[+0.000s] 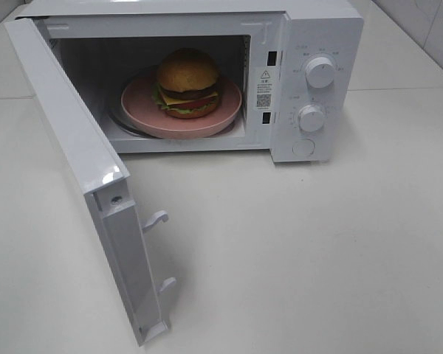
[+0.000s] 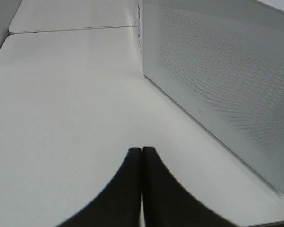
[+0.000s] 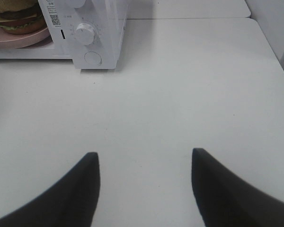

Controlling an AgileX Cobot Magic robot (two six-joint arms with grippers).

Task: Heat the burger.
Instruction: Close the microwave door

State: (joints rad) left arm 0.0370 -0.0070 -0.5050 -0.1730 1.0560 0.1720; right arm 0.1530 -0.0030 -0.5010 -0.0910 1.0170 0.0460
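White appliance: the microwave (image 1: 310, 44) stands on the pale table (image 1: 317, 243) with its cavity facing forward, so both arms can reach it from the front.
Cavity contents: a round pink plate (image 1: 136, 103) sits in the middle of the cavity, apparently on the glass turntable; nothing else is visible inside.
Task item: the burger (image 1: 188, 81) stands upright at the centre of the plate, bun on top, with cheese, lettuce, tomato and patty showing at its side. It sits well inside the opening, so loading looks done.
Access: the door (image 1: 66, 147) is swung wide to the left with its latch hooks (image 1: 156, 219) exposed. It has to close before any heating can begin.
Left arm: the left gripper (image 2: 141, 153) has its fingers pressed together with nothing between them. It sits low over the table, near the door's outer perforated face but apart from it. I judge this a sensible spot from which to push the door closed.
Right arm: the right gripper (image 3: 144, 152) has its fingers spread wide and holds nothing. It hangs over bare table in front of the control panel, well apart from it and probably placed for the dials.
Controls: the upper knob (image 1: 320, 72), lower knob (image 1: 311, 118) and round button (image 1: 303, 147) are touched by neither gripper.
Likely step: close the door, then turn a knob.
Risk: a sideways push could slide the whole microwave and leave the door unlatched.
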